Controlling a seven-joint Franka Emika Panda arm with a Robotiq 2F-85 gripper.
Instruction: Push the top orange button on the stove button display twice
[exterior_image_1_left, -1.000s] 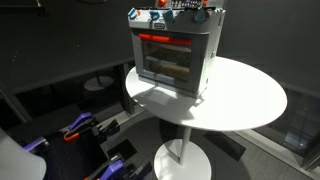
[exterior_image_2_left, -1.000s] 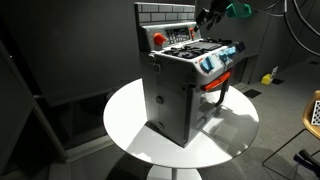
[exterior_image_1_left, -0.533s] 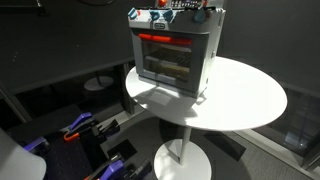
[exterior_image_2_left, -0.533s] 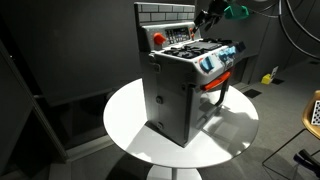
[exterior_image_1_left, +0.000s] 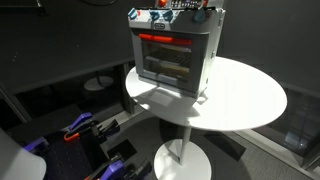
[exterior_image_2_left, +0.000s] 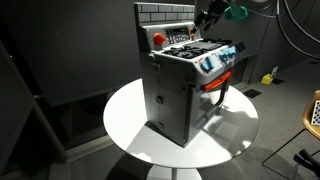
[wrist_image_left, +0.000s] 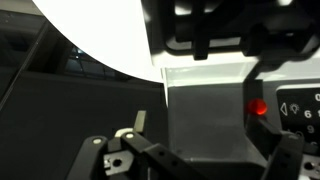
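Note:
The grey toy stove (exterior_image_1_left: 172, 58) (exterior_image_2_left: 180, 90) stands on a round white table (exterior_image_1_left: 245, 100) (exterior_image_2_left: 130, 125). It has a glass door and an orange-red strip. Its dark button display (exterior_image_2_left: 181, 34) sits on the raised back panel next to a red knob (exterior_image_2_left: 160, 37). In the wrist view the display (wrist_image_left: 298, 105) lies at the right edge beside the glowing red knob (wrist_image_left: 260, 108). The single buttons can be told apart there. My gripper (exterior_image_2_left: 206, 17) (wrist_image_left: 200, 128) hovers just above the back panel's far end, fingers spread and empty. It is mostly cut off in an exterior view (exterior_image_1_left: 185, 5).
The stove top carries dark burners (exterior_image_2_left: 190, 48), and blue knobs (exterior_image_2_left: 212, 62) line the front strip above the red bar handle (exterior_image_2_left: 215, 84). A dark wall stands behind the table. Equipment with orange and purple parts (exterior_image_1_left: 80, 128) is clamped to the robot's dark stand.

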